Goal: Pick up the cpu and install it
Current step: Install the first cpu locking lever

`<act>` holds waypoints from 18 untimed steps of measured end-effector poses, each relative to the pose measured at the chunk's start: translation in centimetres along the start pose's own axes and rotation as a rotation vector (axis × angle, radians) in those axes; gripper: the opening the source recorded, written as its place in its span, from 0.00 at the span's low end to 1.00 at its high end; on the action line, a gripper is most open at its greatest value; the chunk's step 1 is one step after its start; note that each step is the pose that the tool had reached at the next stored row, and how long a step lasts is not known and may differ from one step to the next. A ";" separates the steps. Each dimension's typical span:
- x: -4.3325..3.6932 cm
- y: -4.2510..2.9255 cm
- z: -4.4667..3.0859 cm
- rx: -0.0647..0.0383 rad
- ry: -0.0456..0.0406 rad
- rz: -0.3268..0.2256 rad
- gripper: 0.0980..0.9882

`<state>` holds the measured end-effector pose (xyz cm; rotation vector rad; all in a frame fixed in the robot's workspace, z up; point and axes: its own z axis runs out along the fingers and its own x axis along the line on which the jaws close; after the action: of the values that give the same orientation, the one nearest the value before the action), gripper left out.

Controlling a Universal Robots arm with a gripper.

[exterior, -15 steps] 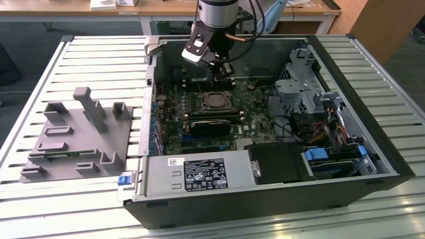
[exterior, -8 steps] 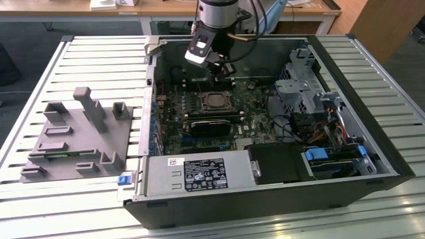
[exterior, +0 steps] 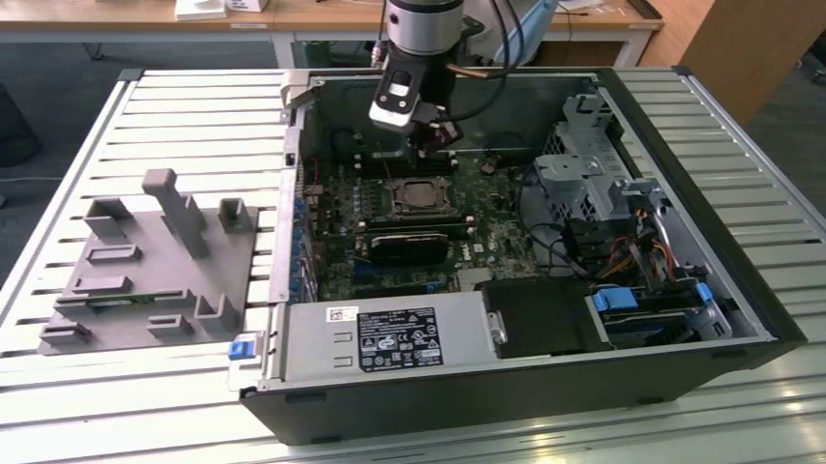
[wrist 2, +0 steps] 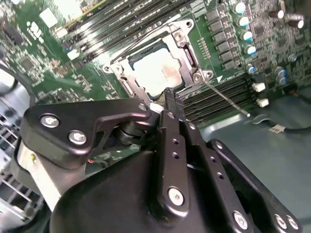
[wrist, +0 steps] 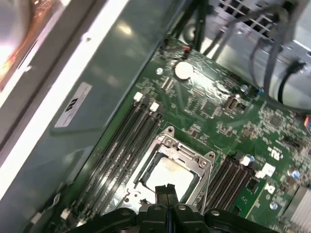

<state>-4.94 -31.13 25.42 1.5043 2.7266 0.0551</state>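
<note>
- The cpu [wrist 2: 159, 73] already lies in its socket [wrist 2: 187, 51] on the motherboard [exterior: 485, 208]; in both wrist views its pale metal top sits flat and square inside the metal socket frame.
- In the first wrist view the cpu [wrist: 167, 177] shows just past the tips of the tool [wrist: 167, 188], and I judge the placing step as done or all but done.
- The tool's two fingers are pressed together with no gap between them and nothing held; the fingertips [wrist 2: 169, 94] meet in one thin black blade.
- In the exterior view the tool [exterior: 427, 143] hangs over the open computer case [exterior: 722, 290], at about 12 o'clock from the socket [exterior: 416, 193] and slightly above it; it looks apart from the chip, though contact is hard to rule out from this angle.
- The thin wire retention lever [wrist 2: 226, 99] sticks out from the socket frame's corner across the memory slots [wrist 2: 218, 94], so the socket appears not yet latched. By my reading that is what is left of the install.
- In the exterior view a black heatsink block [exterior: 410, 246] lies at 6 o'clock of the socket.
- A grey parts fixture [exterior: 149, 266] rests on the slatted surface [exterior: 77, 155], at 9 o'clock of the case and well apart from the tool; no chip is to be seen on it.
</note>
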 end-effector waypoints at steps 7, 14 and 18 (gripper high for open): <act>0.00 0.00 0.03 -0.001 0.0053 -0.122 0.01; 0.00 -0.01 0.09 -0.002 0.0108 -0.248 0.01; 0.00 -0.01 0.13 -0.002 0.0133 -0.302 0.01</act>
<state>-4.94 -31.13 25.28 1.0778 2.9275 0.0608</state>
